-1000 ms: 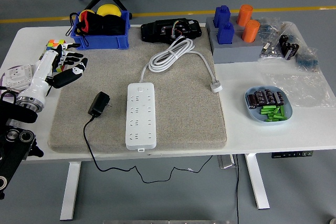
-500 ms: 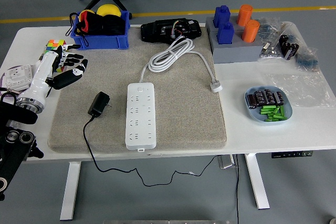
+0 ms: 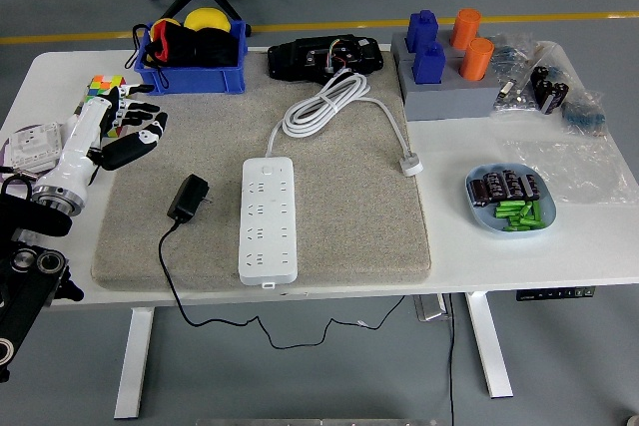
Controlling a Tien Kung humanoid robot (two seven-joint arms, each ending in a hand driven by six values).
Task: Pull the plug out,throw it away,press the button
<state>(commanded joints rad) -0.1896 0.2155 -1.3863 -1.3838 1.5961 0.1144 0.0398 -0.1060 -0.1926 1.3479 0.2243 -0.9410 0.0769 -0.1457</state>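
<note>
Plug [image 3: 188,197] lying loose beside the power strip [image 3: 269,218].
The left hand [image 3: 128,127] is hovering well left of the power strip, fingers partly open, holding nothing.

A white table [image 3: 599,236] carried a grey felt mat [image 3: 339,216] across its middle. Along the far edge stood a blue bin [image 3: 190,72], a black device [image 3: 324,55] and a grey block [image 3: 444,97] holding blue and orange cylinders. A pale blue dish [image 3: 509,199] lay to the right of the mat, with clear plastic bags [image 3: 559,97] beyond it.
</note>
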